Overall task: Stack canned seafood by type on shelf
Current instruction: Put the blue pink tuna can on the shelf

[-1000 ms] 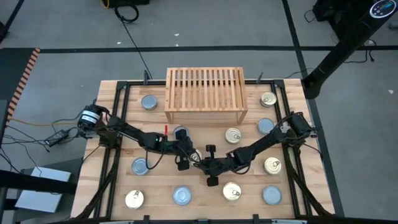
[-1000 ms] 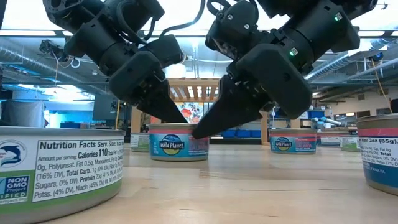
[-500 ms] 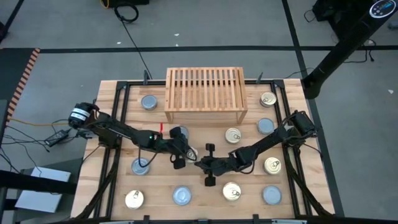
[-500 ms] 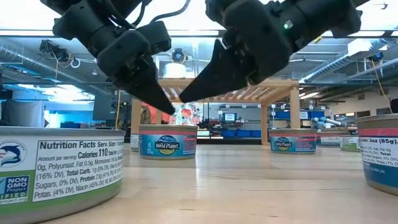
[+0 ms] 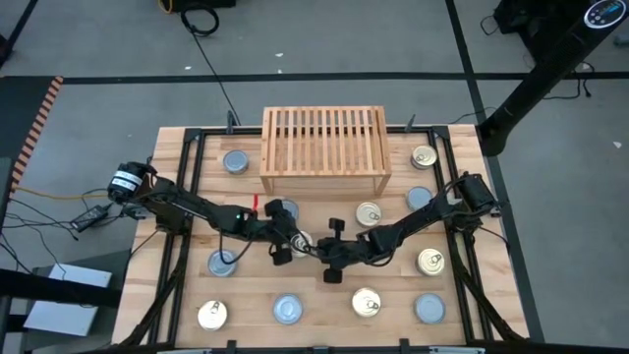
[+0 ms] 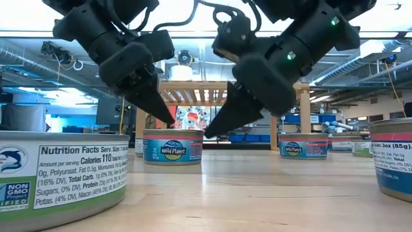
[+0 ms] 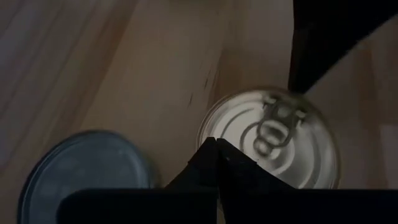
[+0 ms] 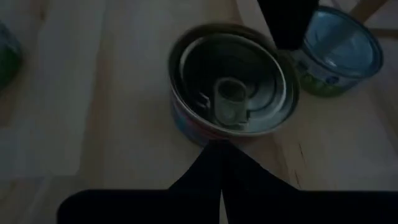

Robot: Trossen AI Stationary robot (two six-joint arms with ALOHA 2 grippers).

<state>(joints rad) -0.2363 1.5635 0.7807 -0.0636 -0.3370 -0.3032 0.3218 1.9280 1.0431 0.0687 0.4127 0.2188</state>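
Flanking 1 pull-tab tin [image 5: 303,242] mid-table, the left gripper [image 5: 291,241] and right gripper [image 5: 316,248] both have fingers pressed together, tips at its opposite rims, pinching nothing. Two tins sit just ahead of the shelf [image 5: 323,149]; other tins ring the table edges.

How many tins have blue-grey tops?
6 tins. One left of the shelf, one by the right edge, one mid-left, two in the front row, one before the shelf, half hidden by the left arm. Arms may hide more.
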